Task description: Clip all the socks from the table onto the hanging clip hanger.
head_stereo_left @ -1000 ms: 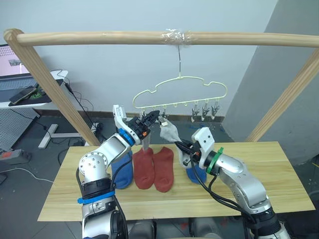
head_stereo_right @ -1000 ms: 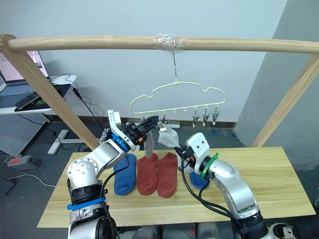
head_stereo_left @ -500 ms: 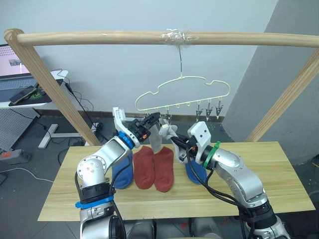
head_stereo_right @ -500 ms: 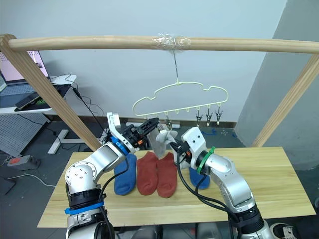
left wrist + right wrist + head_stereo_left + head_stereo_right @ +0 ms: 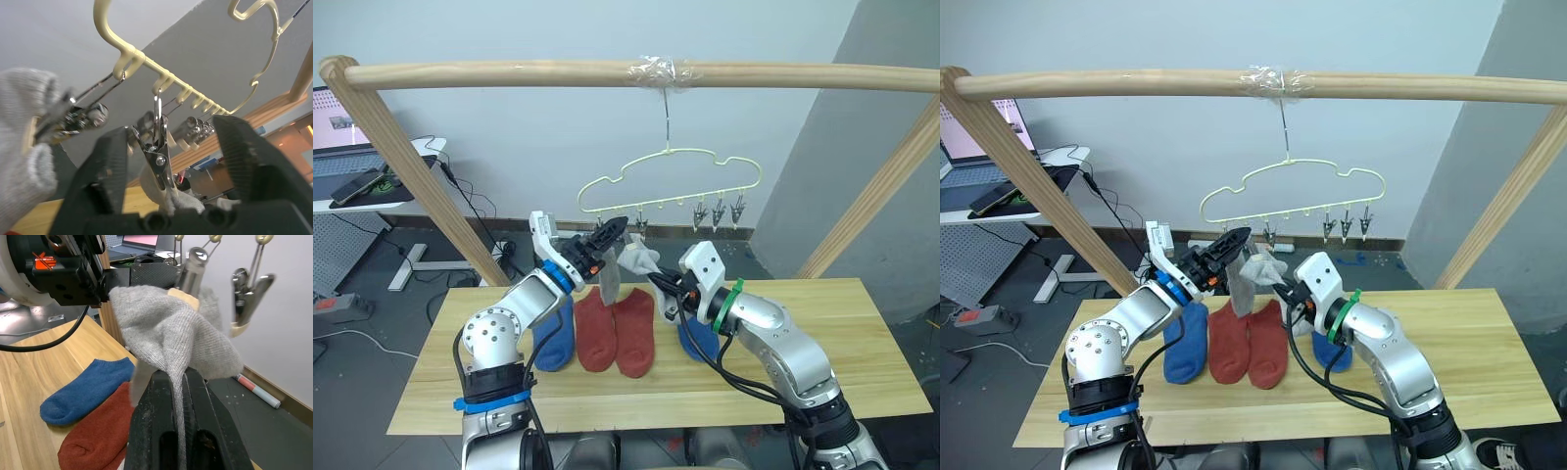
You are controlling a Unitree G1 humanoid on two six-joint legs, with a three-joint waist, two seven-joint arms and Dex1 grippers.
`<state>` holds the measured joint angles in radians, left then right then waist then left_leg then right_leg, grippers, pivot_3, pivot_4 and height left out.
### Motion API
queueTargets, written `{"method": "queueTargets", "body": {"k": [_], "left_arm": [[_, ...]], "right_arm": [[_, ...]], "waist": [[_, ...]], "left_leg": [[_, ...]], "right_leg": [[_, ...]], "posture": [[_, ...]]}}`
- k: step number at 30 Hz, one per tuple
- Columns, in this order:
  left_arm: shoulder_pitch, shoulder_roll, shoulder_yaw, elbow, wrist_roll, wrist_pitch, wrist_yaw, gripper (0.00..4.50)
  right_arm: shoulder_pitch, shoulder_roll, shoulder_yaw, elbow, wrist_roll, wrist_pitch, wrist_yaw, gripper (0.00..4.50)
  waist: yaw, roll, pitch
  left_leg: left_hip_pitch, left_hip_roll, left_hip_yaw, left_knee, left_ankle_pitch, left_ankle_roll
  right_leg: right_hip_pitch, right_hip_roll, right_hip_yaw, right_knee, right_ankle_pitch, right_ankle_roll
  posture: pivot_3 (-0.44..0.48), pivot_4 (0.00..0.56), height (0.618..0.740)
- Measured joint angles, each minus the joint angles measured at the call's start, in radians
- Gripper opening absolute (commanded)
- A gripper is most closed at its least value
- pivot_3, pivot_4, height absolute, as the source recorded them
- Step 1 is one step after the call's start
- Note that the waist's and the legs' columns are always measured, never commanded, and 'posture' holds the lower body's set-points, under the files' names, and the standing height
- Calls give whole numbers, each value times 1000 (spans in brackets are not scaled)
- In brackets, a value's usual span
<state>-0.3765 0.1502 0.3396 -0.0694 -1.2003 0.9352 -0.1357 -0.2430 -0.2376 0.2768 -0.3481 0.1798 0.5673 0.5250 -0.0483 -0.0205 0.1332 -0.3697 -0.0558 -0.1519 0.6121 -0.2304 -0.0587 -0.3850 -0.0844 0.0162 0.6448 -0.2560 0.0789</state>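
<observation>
The pale clip hanger [image 5: 671, 181] hangs by its hook from the pole. My left gripper [image 5: 173, 126] stands open, one finger on either side of a metal clip [image 5: 157, 152] whose lower end meets grey fabric. A neighbouring clip bites a light grey sock [image 5: 24, 147]. My right gripper [image 5: 173, 374] is shut on that grey sock [image 5: 634, 258] just under the clips. Whether the two clips hold one sock, I cannot tell. On the table [image 5: 842, 343] lie a blue sock [image 5: 555, 333], two rust-red socks [image 5: 596, 328] [image 5: 634, 331], and another blue sock [image 5: 698, 338] partly under my right arm.
A round wooden pole frame [image 5: 509, 73] spans the table, with slanted legs at both ends. Three free clips [image 5: 715, 215] hang at the hanger's right end. A desk with a laptop [image 5: 352, 181] stands behind on the left. The table's right third is bare wood.
My left gripper has opened off the clip it was pinching. My right gripper barely moved the grey sock at the clips, and the hanger swung slightly.
</observation>
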Motion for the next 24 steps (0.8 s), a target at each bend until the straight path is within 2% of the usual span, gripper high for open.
{"method": "queueTargets", "body": {"k": [1, 2, 6, 7, 11, 13, 15, 21, 24], "left_arm": [[1, 12, 2, 0, -1, -1, -4, 4344], [2, 25, 3, -1, -1, -1, -6, 4471], [28, 101, 17, -28, 17, -6, -7, 4471], [50, 143, 10, -63, 54, -10, -5, 4471], [124, 278, -76, -216, 217, -29, -4, 4500], [185, 358, -145, -307, 324, -54, -16, 4500], [232, 395, -191, -352, 401, -86, -47, 4500], [225, 341, -151, -321, 414, -181, -140, 4500], [226, 329, -157, -314, 442, -230, -183, 4500]], "right_arm": [[0, 5, 0, 0, 0, -1, -2, 0], [-1, 10, 0, 0, 0, -1, -3, 0], [-11, 44, -4, 25, 8, -1, -5, 0], [-20, 76, -12, 68, 26, -1, -5, 0], [-69, 149, -42, 208, 79, -1, 0, 1079], [-100, 177, -62, 261, 105, 0, 8, 1775], [-129, 180, -71, 313, 119, -3, 22, 2462], [-130, 137, -80, 381, 119, -24, 72, 4476], [-90, 89, -93, 376, 116, -30, 79, 4476]], "waist": [[0, 0, 0], [0, 0, 0], [-4, 0, -1], [-7, 0, -1], [-2, 0, -1], [2, 0, -1], [13, 0, -1], [33, 0, -3], [34, -1, -5]], "left_leg": [[0, 0, 0, 0, 0, 0], [0, 0, 0, 0, 0, 0], [0, 0, 0, 0, 0, 0], [0, 0, 0, -1, 0, 0], [0, 0, 0, -1, 0, 0], [0, 0, 1, -2, 0, 0], [0, 0, 1, -2, 0, 0], [-1, 0, 0, -2, 0, 0], [-1, 0, 1, -2, 0, 0]], "right_leg": [[0, 0, 0, 0, 0, 0], [-1, 0, 0, 0, 0, 0], [-1, 0, 0, 1, 0, 0], [-2, 0, 1, 1, 0, 0], [-2, 0, 1, 1, 2, -4], [-2, 0, 2, 1, 3, -6], [-3, 0, 1, 1, 3, -6], [-3, 0, 0, 1, 3, -6], [-3, 0, 0, 0, 3, -7]], "posture": [[-61, 75, 740], [-59, 74, 740], [-38, 65, 740], [-38, 65, 740], [18, 62, 740], [35, 64, 740], [43, 63, 740], [38, 43, 740], [19, 26, 740]]}}
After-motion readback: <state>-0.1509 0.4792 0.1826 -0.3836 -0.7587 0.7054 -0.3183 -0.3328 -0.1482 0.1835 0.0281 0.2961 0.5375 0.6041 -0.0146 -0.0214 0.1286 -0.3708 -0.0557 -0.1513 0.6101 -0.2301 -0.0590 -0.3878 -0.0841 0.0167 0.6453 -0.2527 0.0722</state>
